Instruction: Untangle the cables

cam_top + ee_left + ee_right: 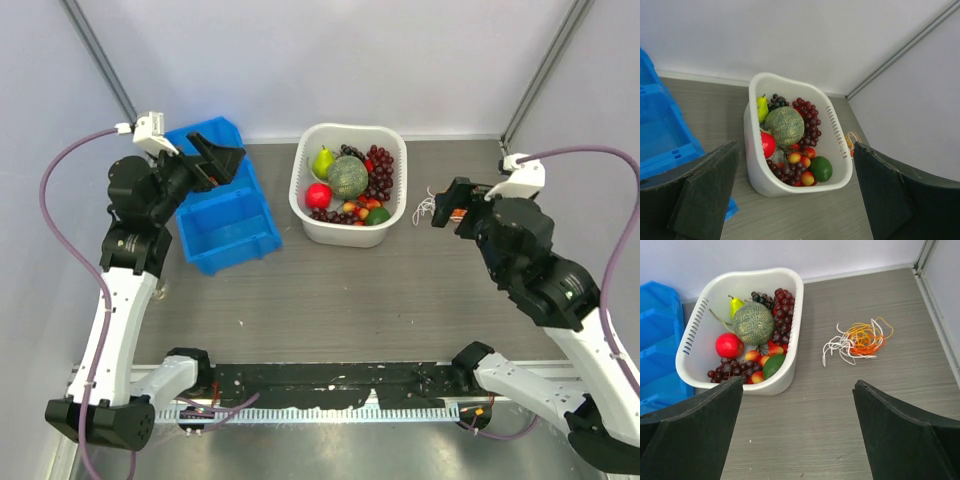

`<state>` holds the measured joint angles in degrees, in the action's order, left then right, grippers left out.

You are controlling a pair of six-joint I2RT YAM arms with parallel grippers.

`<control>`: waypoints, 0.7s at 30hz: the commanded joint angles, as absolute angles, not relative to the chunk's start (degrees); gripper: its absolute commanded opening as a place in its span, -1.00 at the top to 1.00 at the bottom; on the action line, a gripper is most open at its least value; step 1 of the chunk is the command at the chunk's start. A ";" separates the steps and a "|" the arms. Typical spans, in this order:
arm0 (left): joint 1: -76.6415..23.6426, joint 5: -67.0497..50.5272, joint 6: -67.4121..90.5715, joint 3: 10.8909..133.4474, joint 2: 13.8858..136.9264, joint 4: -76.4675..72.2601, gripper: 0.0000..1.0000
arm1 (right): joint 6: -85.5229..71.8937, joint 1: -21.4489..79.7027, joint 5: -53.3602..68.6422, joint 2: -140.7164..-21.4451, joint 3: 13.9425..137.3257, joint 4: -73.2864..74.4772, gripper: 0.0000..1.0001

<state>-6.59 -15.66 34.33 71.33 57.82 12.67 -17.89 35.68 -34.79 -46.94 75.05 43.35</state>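
Two wide-spread, empty: left end effector, right end effector; cables between basket and right wall.

White fruit basket beside blue bins.

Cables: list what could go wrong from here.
The white, orange and yellow cables lie in one loose tangle; the right fingers, wide open, may pinch several strands and tighten it.
The fruit basket stands close beside them; a pulled strand might snag on it.
The left fingers are beyond the basket, so one-armed pulling may only drag the tangle.
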 commanded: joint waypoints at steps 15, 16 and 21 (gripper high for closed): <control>-8.00 -19.34 29.27 64.69 57.66 7.74 -0.99 | -31.54 2.83 -13.12 -69.25 71.46 23.39 -0.96; -8.09 -19.51 29.44 64.60 58.00 7.56 -0.99 | -32.86 -1.19 -12.40 -71.87 71.46 23.03 -0.94; -8.35 -21.09 29.97 64.34 59.24 6.68 -0.99 | -39.10 -9.30 -6.80 -83.64 72.42 20.06 -0.92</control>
